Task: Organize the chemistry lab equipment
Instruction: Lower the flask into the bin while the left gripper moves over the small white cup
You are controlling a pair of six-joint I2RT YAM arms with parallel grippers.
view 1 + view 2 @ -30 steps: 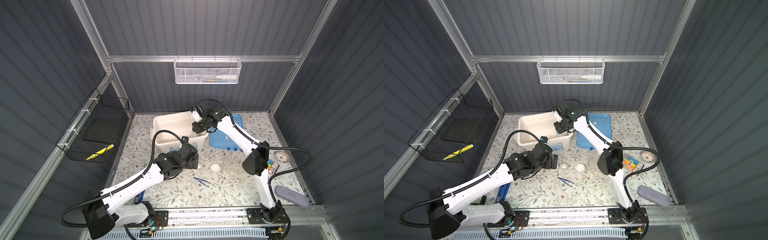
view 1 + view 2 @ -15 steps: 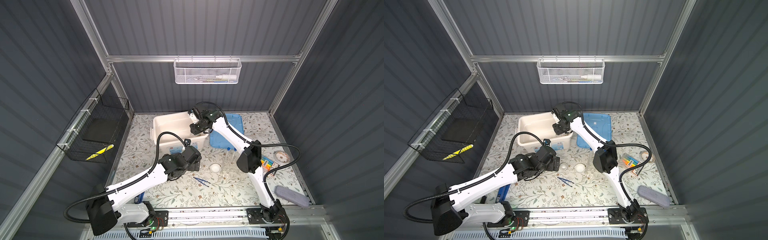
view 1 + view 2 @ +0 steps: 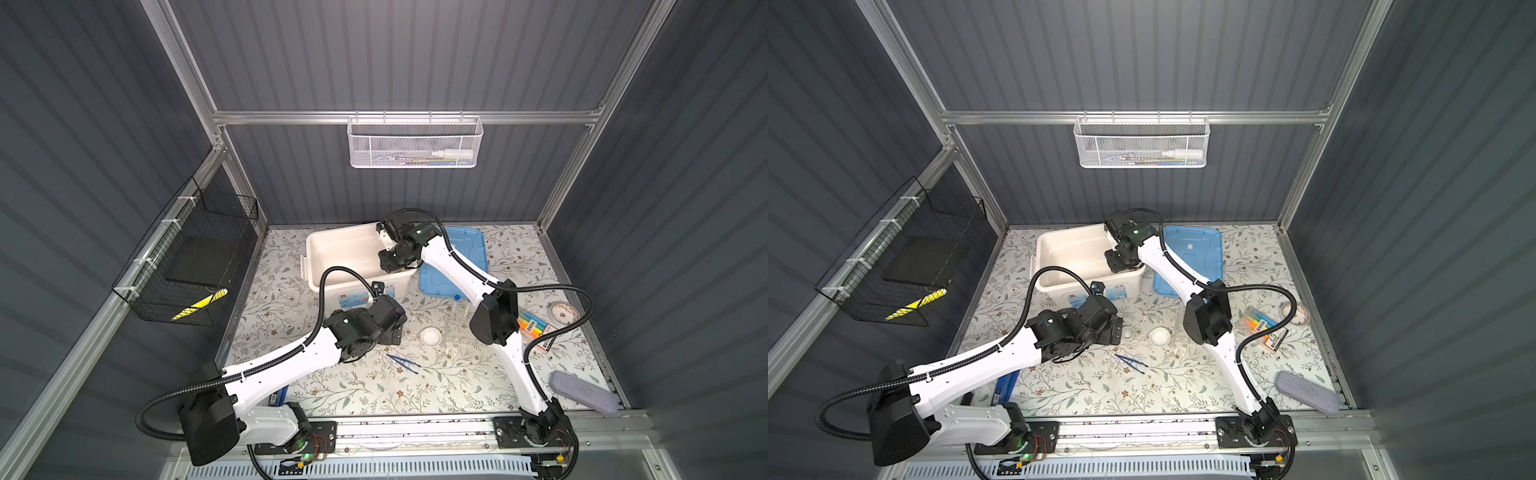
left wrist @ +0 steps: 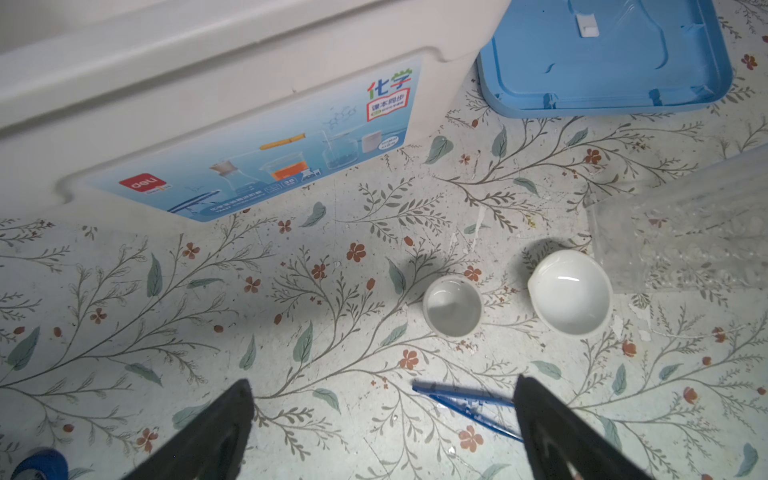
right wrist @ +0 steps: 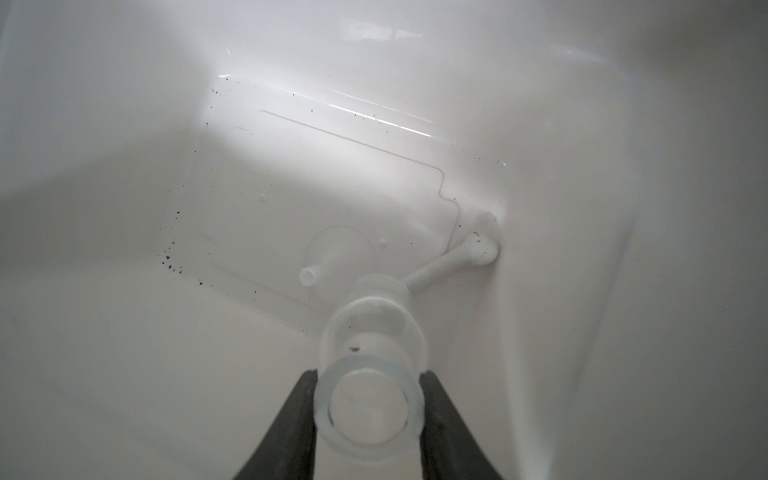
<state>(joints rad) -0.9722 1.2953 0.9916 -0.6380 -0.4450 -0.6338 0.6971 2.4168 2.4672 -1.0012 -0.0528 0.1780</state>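
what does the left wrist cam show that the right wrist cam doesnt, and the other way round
Only the left wrist: the open left tool over the floral table, two white dishes, blue tweezers, the clear rack and the blue lid. Only the right wrist: the right tool shut on the small clear flask, and the white rod lying inside the white bin. Both: that bin, its labelled outside from the left wrist, its inside from the right.
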